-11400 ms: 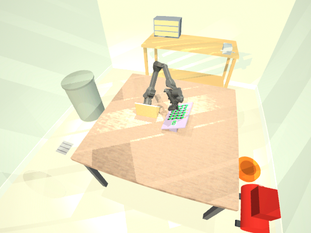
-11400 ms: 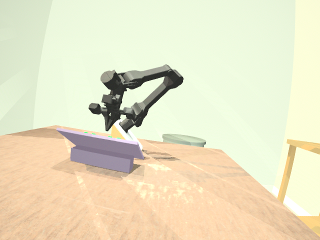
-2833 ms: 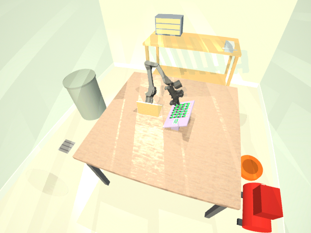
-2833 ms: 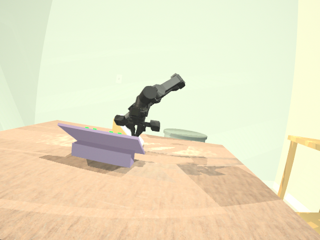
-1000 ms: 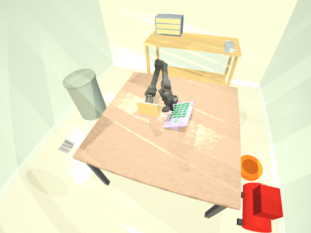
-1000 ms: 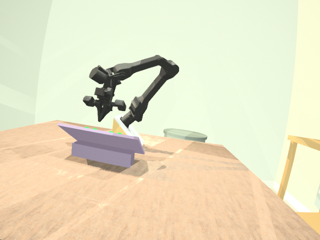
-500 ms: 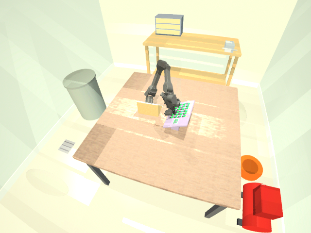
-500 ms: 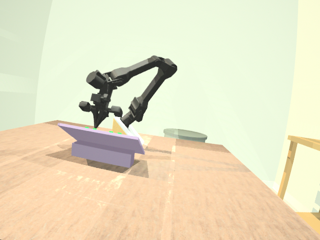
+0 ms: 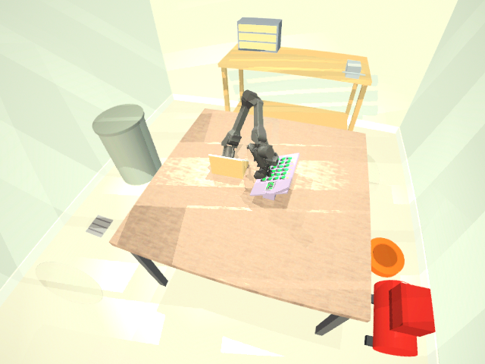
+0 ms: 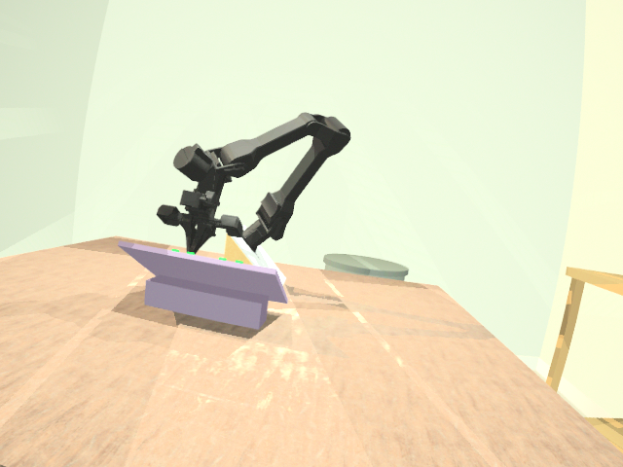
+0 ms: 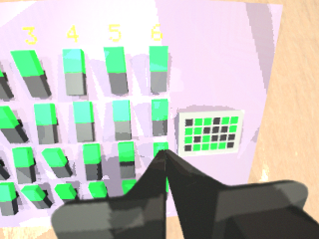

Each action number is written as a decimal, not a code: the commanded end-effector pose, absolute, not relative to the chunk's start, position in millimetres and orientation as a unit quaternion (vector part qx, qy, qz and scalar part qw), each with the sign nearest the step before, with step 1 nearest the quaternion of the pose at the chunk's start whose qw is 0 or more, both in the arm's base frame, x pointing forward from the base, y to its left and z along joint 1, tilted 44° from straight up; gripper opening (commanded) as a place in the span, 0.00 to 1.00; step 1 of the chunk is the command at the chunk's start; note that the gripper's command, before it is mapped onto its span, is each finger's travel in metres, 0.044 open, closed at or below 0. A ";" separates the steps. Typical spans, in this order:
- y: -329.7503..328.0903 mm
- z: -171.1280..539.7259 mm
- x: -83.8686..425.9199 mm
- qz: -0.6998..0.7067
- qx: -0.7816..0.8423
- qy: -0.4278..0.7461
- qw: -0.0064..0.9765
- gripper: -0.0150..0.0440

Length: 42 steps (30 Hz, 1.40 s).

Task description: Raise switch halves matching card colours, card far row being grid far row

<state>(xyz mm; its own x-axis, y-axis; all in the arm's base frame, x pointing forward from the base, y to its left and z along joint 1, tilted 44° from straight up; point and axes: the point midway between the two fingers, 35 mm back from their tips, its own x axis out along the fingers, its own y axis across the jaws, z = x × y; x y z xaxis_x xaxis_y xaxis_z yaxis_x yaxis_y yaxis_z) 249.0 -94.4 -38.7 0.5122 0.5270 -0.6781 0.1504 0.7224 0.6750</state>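
Observation:
The lilac panel stands tilted on a block, with rows of green and dark grey switches. In the wrist view, columns 3 to 6 are labelled; column 1 is partly out of view. The card sits right of the grid. Its far row reads dark, green, green, dark, green, green. My gripper is shut and empty, pointing down at the third-row switch of column 6. Its fingers hide part of that switch and of the near row. I cannot tell whether the tips touch it or which half is raised.
A yellow upright board stands on the wooden table, beside the arm's base and left of the panel. A grey bin, an orange bowl and a red object are on the floor around the table.

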 end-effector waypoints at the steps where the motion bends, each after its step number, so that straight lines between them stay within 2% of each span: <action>1: -86.9 -44.7 249.1 0.120 0.360 0.483 0.790 0.25; 42: -85.0 -47.0 251.0 0.120 0.360 0.482 0.790 0.25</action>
<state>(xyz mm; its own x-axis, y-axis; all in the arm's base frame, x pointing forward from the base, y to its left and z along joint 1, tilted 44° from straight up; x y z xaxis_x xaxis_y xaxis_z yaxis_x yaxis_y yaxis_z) 252.1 -87.0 -46.1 0.5068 0.5331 -0.6775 0.1528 0.7179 0.6792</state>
